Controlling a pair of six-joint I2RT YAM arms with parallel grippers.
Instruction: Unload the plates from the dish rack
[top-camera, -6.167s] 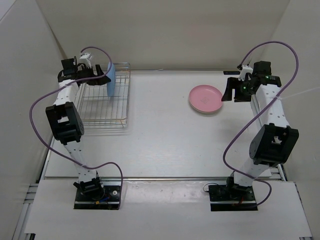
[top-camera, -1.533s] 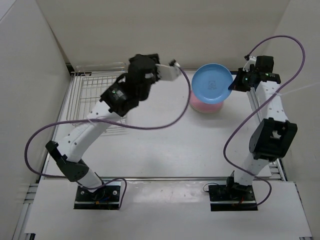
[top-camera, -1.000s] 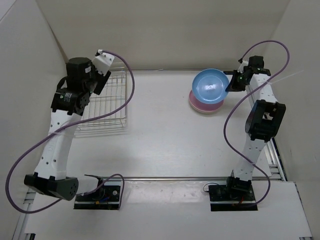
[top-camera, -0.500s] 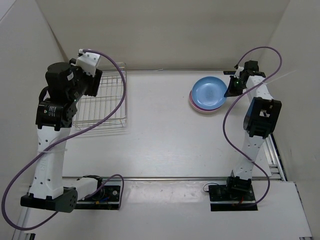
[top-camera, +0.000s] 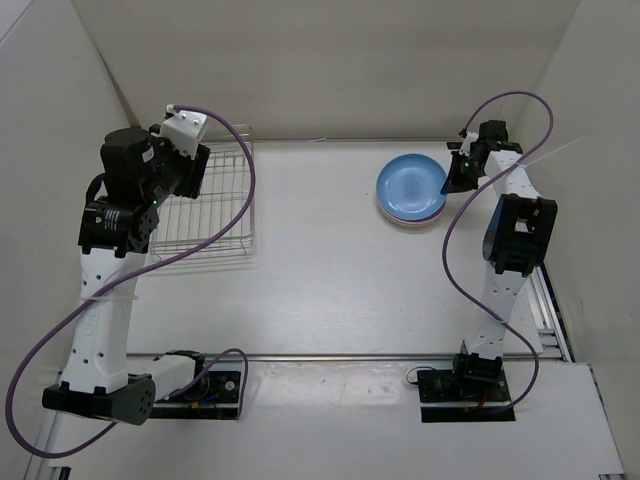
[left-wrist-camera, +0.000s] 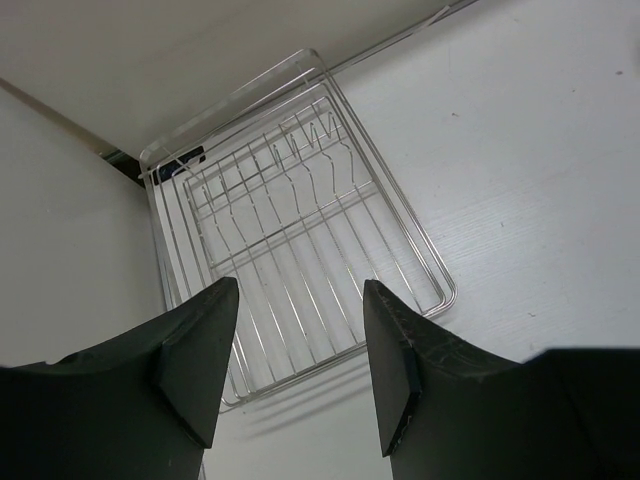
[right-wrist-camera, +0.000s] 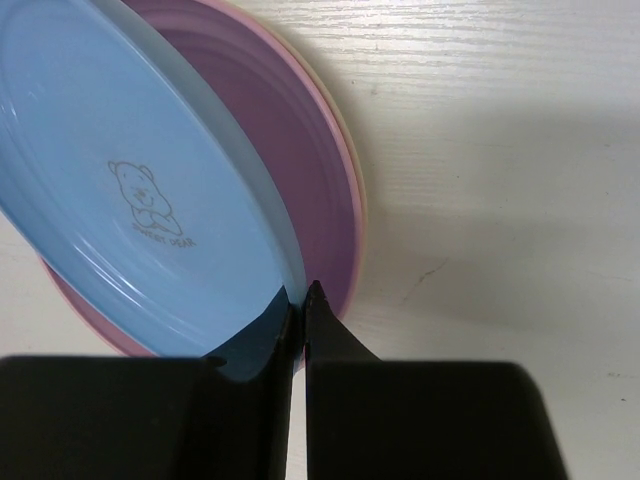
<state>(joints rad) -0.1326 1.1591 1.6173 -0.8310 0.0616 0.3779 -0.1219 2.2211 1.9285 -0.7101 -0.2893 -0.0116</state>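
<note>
Pinching the right-hand rim of the light blue plate, the right gripper has its fingers pressed tight on that edge, holding it slightly raised above the pink plate. Both sit on the cream plate (only its rim shows) at the far right of the table. The left gripper hangs spread, gripping nothing, above the dish rack at the far left.

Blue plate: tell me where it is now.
Top view, far right: the blue plate hangs tilted over the pink plate, its rim pinched by the right tool, well away from the dish rack on the left.
</note>
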